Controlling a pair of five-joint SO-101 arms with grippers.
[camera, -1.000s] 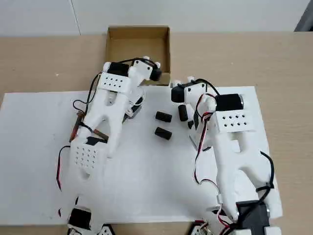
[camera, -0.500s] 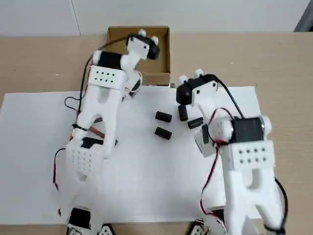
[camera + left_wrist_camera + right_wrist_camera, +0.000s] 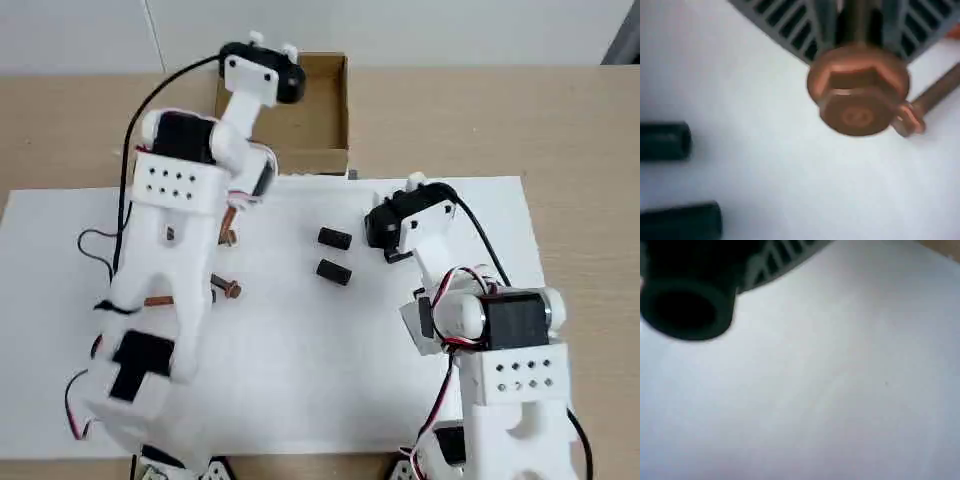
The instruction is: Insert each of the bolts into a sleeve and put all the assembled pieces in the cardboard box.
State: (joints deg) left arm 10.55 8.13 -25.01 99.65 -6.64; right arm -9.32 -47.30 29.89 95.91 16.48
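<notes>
Your left gripper (image 3: 858, 20) clasps a bolt (image 3: 858, 92), your right gripper (image 3: 695, 265) a sleeve (image 3: 687, 310); align both axes before pushing.

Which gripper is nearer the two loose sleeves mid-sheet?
Right. The right gripper, holding a sleeve, sits close beside the loose sleeves; the left gripper, holding a bolt, is farther, opposite.

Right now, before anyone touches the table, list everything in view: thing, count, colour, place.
table: one, light wood, under everything.
sheet: one, white, on the table.
cardboard box: one, brown, beyond the sheet's far edge.
loose sleeves: two, black, mid-sheet.
held sleeve: one, black, in the right gripper.
held bolt: one, copper, in the left gripper.
loose bolts: at least two, copper, on the sheet's left half.
left arm, right arm: two, white with black motors, over the sheet.
</notes>
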